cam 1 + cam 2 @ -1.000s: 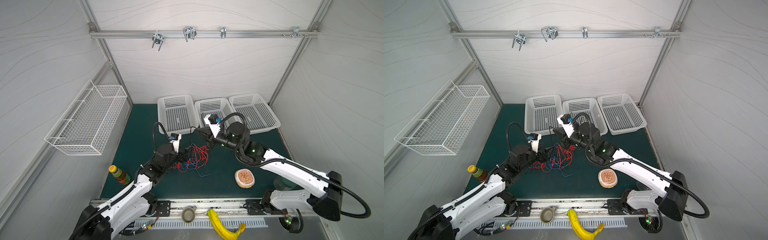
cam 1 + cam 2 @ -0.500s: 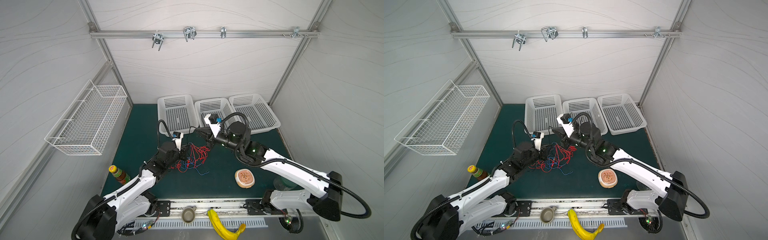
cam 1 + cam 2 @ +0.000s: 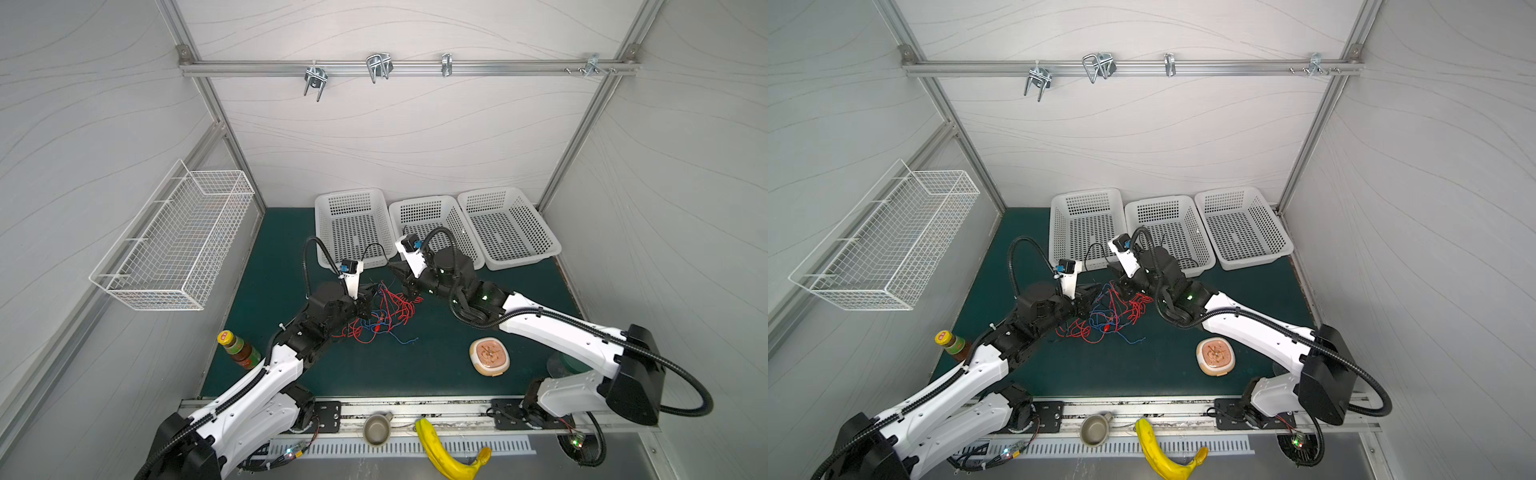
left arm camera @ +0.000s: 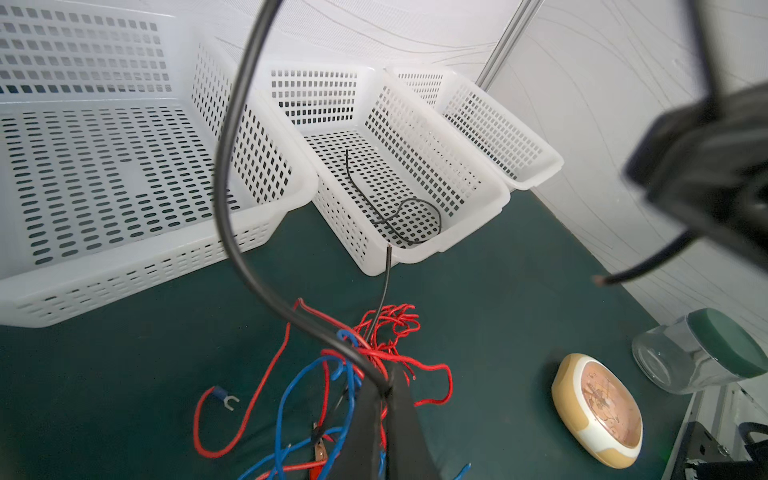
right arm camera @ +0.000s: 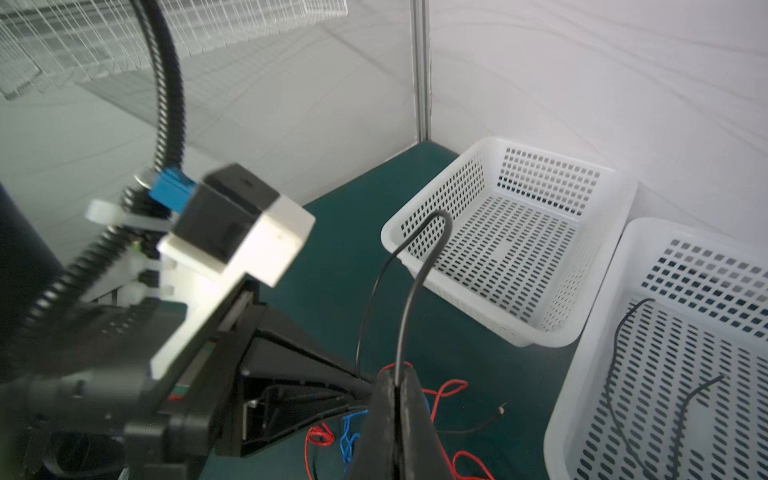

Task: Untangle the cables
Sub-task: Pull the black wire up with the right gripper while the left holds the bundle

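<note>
I hold black cable (image 5: 419, 274) clamped in left gripper (image 4: 388, 386) and right gripper (image 5: 397, 379); next I'd ease it out of cables (image 3: 384, 316) mid desk (image 3: 415, 374).

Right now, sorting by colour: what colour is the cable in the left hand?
The cable is black; clearest in the left wrist view.
</note>
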Tool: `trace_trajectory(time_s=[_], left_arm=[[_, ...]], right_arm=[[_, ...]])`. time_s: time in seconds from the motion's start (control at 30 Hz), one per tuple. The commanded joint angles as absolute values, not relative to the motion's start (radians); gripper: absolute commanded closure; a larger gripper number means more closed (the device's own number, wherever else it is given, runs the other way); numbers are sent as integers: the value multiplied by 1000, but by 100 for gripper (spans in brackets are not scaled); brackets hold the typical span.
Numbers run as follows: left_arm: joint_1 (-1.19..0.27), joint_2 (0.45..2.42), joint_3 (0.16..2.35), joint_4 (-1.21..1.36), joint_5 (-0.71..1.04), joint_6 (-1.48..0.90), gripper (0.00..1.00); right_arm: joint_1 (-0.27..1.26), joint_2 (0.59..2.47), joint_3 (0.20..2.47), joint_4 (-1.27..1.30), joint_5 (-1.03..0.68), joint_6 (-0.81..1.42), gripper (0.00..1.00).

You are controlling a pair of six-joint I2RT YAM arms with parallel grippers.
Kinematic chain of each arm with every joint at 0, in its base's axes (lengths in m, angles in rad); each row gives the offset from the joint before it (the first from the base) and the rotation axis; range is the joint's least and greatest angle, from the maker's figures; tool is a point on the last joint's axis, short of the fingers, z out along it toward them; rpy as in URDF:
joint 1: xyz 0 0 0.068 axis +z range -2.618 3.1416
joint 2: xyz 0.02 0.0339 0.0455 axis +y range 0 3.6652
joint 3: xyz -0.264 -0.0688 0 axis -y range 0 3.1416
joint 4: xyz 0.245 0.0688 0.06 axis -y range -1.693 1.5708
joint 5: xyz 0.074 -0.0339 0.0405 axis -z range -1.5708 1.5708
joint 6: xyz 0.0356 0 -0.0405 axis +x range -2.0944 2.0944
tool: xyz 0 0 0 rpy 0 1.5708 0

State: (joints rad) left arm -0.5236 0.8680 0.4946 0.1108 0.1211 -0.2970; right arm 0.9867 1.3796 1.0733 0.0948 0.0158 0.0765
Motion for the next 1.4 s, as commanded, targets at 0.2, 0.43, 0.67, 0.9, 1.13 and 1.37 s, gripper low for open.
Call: trace_trajectory(time_s=[0.2,0.43,0.67,0.9,1.13,1.37], left_arm=[[-520,893,592,132,159,-328,100],[-519,904,606,118,148,-321,100],[-519,920,612,112,130,-319,100],[-519,908,613,80,84,-310,100],[-520,914,623,76,98,-310,100],[-519,930,637,78,154,-319,100]], right_arm=[[991,1509,1095,127,-208,125,75],[989,1553,1061,171,-143,155,64],[991,1574,1055,188,-124,159,55],[991,1490,952,234,-18,163,55],[991,1490,933,194,-30,156,52],[991,1549,955,290,-63,177,50]])
